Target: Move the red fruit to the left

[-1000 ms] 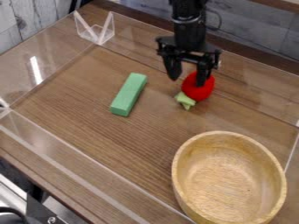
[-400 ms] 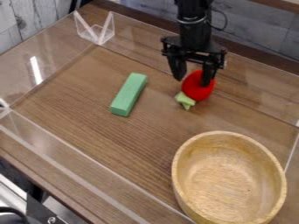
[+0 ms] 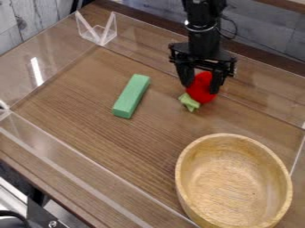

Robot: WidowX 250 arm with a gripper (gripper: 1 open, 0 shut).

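The wooden bowl [image 3: 234, 180] sits nearest, by the near right corner of the tabletop [image 3: 84, 134]. Farther back, the green block [image 3: 131, 96] lies left of the strawberry, apart from it, on the side the fruit is to go. The strawberry [image 3: 202, 86] lies toward the far edge, right of the middle, its leafy cap pointing near and left. The fingers [image 3: 201, 75] are at the fruit, partly covering its far side; whether they grip it I cannot tell. A clear wire-like stand [image 3: 96, 29] is near the far left.

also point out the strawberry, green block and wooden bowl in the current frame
strawberry [image 3: 201, 87]: camera view, on its red body
green block [image 3: 131, 96]: camera view, middle of its top face
wooden bowl [image 3: 287, 175]: camera view, right rim
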